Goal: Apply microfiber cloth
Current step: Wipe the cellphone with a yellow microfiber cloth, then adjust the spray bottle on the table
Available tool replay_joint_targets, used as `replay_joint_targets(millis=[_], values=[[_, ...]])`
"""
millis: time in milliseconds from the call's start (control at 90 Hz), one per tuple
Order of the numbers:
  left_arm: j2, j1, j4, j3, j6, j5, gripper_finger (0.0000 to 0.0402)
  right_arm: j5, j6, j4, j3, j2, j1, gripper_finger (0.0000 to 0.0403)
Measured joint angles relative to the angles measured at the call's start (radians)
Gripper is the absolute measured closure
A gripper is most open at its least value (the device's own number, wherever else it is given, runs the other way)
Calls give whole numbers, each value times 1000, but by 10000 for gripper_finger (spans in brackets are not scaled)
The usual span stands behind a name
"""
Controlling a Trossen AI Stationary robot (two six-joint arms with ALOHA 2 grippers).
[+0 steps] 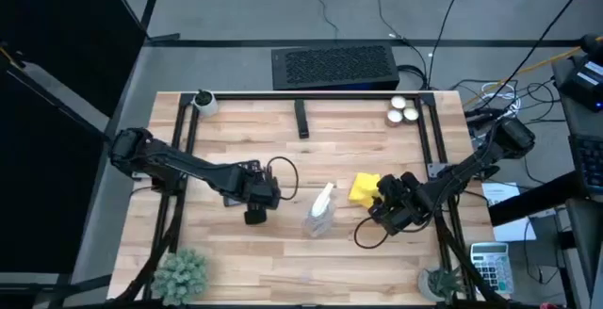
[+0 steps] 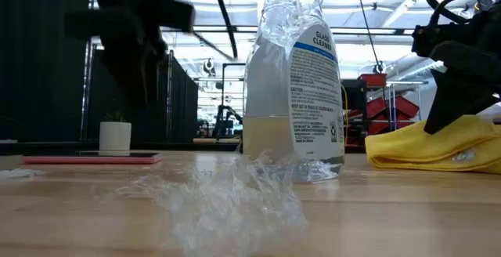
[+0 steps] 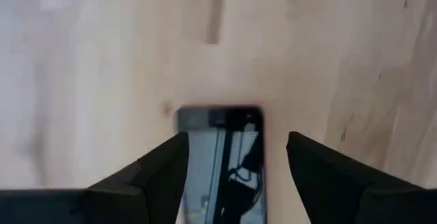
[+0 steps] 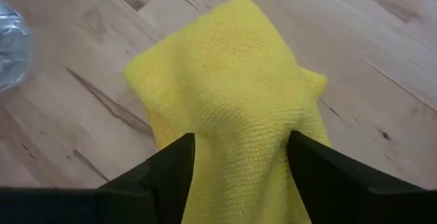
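Right wrist view: the yellow microfiber cloth point(image 4: 235, 94) lies bunched on the wood table point(image 4: 382, 39), and the right gripper point(image 4: 239, 162) is right over it w/ its 2 dark fingers point(image 4: 171, 173) spread wide, one on each side of the cloth's near end. Can't tell if the fingers press on it or just sit above it.

From above, the cloth point(image 1: 364, 187) is on the right half of the table point(image 1: 283, 252), just beside the right gripper point(image 1: 388, 207). The clear spray bottle point(image 1: 320, 211) stands upright near the middle, close to the cloth but not touching it.

In the low view the bottle point(image 2: 293, 85) looks big and close, w/ a blue and white label. The cloth point(image 2: 438, 143) is a low yellow heap behind it to the right, w/ the right arm's dark shape coming down at it.

The left gripper point(image 1: 254, 207) is on the other side of the bottle, well apart from the cloth. Its own cam shows its fingers point(image 3: 153, 176) open wide, w/ the black phone point(image 3: 222, 162) flat on the wood between them. Can't tell if they touch it.

Farther back: a white pot point(image 1: 204, 102) at the far left corner, 3 small white round things point(image 1: 403, 110) at the far right, a green plant point(image 1: 181, 273) at the near left.
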Motion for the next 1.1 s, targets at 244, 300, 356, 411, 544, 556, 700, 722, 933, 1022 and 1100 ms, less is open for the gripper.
replay_joint_targets(millis=[244, 300, 356, 411, 544, 556, 700, 722, 933, 1022, 1100], values=[[-181, -8, -50, -57, -129, -30, 175, -13, -18, 0, 1, 0, 0, 190], [-210, -8, -50, -83, -150, -33, 175, -42, -31, -3, 4, 0, 0, 190], [-234, -8, -50, -112, -165, -47, 175, -72, -50, -3, 12, 0, 0, 190], [-253, -8, -51, -143, -188, -61, 175, -96, -74, -7, 24, -5, 0, 190], [-273, -5, -54, -221, -246, -67, 175, -117, -107, -43, 77, -28, 1, 190], [-273, -5, -53, -227, -251, -67, 175, -118, -109, -47, 83, -30, 2, 190], [-276, -5, -39, -296, -292, -68, 175, -141, -180, -70, 156, -60, 2, 190], [-276, -5, -33, -304, -297, -67, 175, -142, -195, -71, 165, -64, 2, 190], [-276, -5, -26, -352, -317, -68, 175, -128, -272, 5, 186, -70, 0, 190], [-276, -5, 33, -385, -317, -69, 175, -126, -282, 57, 147, -33, -6, 190], [-276, -5, 76, -418, -317, -69, 175, -128, -248, 55, 115, 11, -17, 190]])
